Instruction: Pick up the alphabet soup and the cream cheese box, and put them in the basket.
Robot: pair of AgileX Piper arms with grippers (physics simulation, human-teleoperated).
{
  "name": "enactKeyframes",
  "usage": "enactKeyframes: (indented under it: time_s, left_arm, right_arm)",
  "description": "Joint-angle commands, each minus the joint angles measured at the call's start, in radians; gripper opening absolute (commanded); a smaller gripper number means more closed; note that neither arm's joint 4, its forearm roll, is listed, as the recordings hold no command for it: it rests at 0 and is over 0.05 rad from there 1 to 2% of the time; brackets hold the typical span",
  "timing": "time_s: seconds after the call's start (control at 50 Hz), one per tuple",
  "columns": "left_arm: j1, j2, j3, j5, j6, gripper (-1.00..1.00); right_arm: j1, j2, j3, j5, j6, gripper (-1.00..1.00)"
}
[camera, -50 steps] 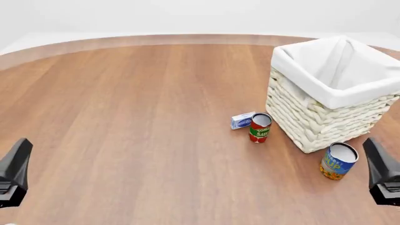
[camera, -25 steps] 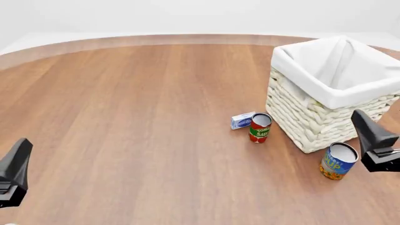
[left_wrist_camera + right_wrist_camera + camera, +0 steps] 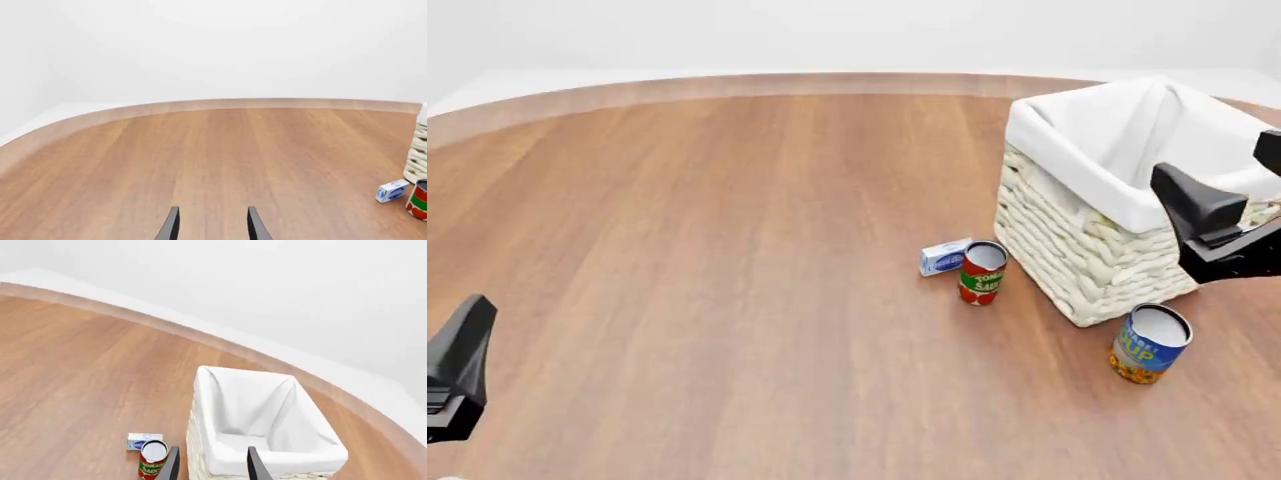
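The alphabet soup (image 3: 1149,343), a blue and yellow can with a silver top, stands upright on the table by the basket's near corner. The cream cheese box (image 3: 945,257) (image 3: 392,190) (image 3: 139,441) lies flat left of the basket, touching or almost touching a red can. The basket (image 3: 1068,150) (image 3: 207,405) is a cream wicker square with a white liner and nothing inside. My right gripper (image 3: 1188,205) (image 3: 212,467) hovers open over the basket's near right side, above and behind the soup, holding nothing. My left gripper (image 3: 457,365) (image 3: 212,227) stays open and low at the near left edge.
A smaller red-and-green can (image 3: 982,272) (image 3: 153,457) (image 3: 419,200) stands upright between the cream cheese box and the basket wall. The wooden table (image 3: 721,250) has a curved far edge with a white wall behind it.
My right arm has risen from the near right edge and moved forward and left, now in front of the basket's near side. The left arm and all objects stayed put.
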Motion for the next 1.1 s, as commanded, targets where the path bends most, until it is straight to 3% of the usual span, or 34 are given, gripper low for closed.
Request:
enactKeyframes:
  time_s: [0.02, 0.24, 0.28, 0.38, 0.42, 0.78, 1.1]
  left_arm:
    - [0.0, 0.0, 0.0, 0.0, 0.0, 1.0]
    - [0.0, 0.0, 0.0, 0.0, 0.0, 1.0]
    - [0.0, 0.0, 0.0, 0.0, 0.0, 1.0]
    - [0.0, 0.0, 0.0, 0.0, 0.0, 1.0]
    - [0.0, 0.0, 0.0, 0.0, 0.0, 1.0]
    - [0.0, 0.0, 0.0, 0.0, 0.0, 1.0]
    - [0.0, 0.0, 0.0, 0.0, 0.0, 1.0]
  right_arm:
    - [0.017, 0.11, -0.121, 0.039, -0.093, 1.0]
    - [0.073, 0.21, -0.204, 0.074, -0.183, 1.0]
    - [0.096, 0.23, -0.2, 0.07, -0.222, 1.0]
    - [0.108, 0.263, -0.225, 0.085, -0.24, 1.0]
    - [0.123, 0.285, -0.22, 0.087, -0.29, 1.0]
    - [0.171, 0.394, -0.348, 0.19, -0.349, 1.0]
    - [0.273, 0.497, -0.532, 0.418, -0.427, 1.0]
